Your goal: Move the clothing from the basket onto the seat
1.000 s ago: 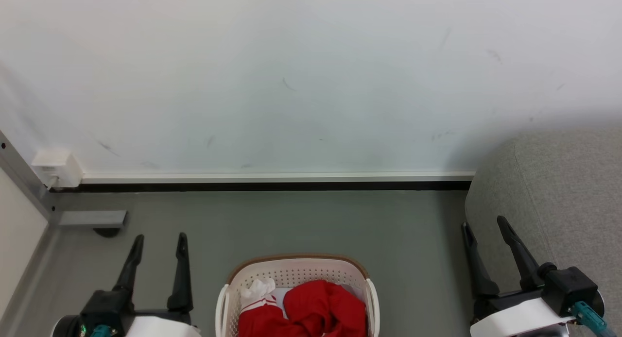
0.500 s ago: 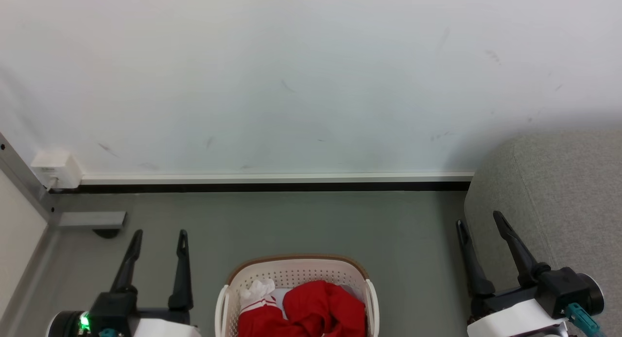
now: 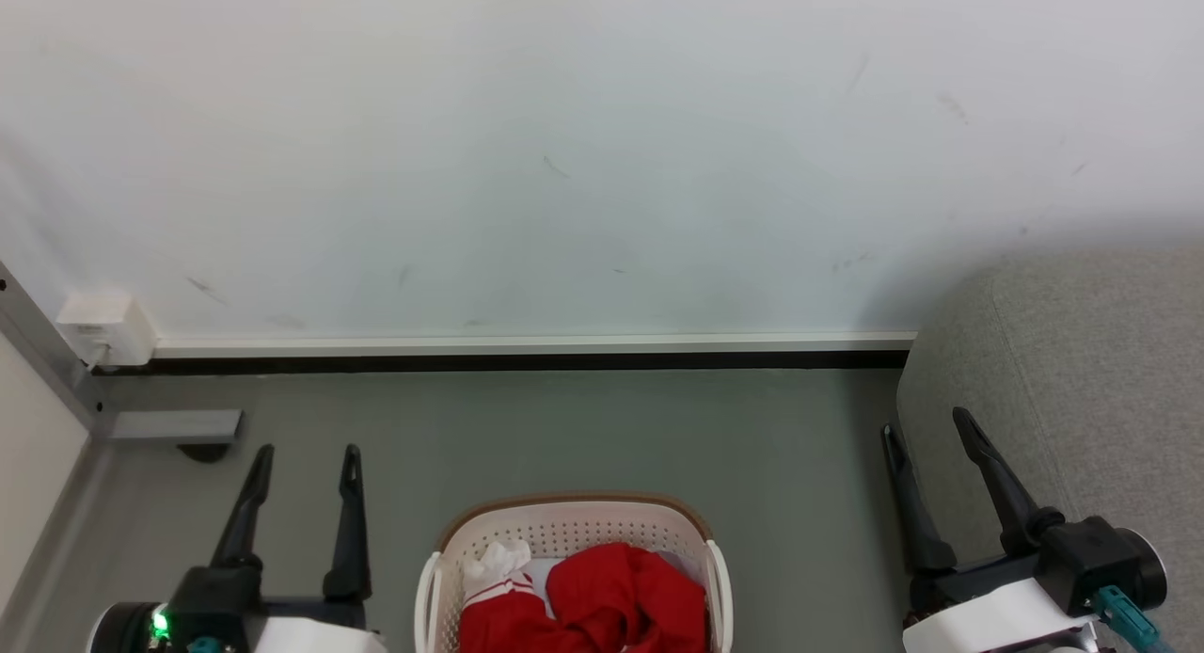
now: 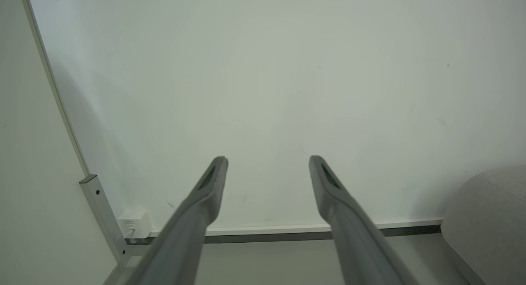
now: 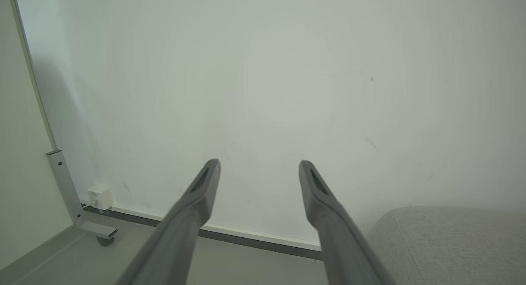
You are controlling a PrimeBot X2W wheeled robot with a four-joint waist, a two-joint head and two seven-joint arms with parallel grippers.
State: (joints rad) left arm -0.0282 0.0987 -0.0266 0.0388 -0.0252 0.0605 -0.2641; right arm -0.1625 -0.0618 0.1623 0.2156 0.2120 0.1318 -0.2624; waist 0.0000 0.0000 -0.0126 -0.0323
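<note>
Inside the basket, I log the clothing: a bunched red heap filling the visible part. On the heap's left side, a striped red-and-white cuff and a white fold lie against the perforated wall. The basket's near half is cut off by the head view's lower edge; its brown rim curves along the far side.

Left of the basket, well apart from it, the left end effector hangs over the grey floor, fingers spread and nothing between them. Right of the basket, the right end effector is likewise released and empty, its fingers overlapping the rounded edge of the seat. Whether they touch the upholstery I cannot tell.

The seat stands right of the basket, with bare floor between them. Beyond the basket, a white wall meets the floor at a dark skirting strip. Far left of the basket, a small white socket box sits on the wall beside a grey metal frame leg.
</note>
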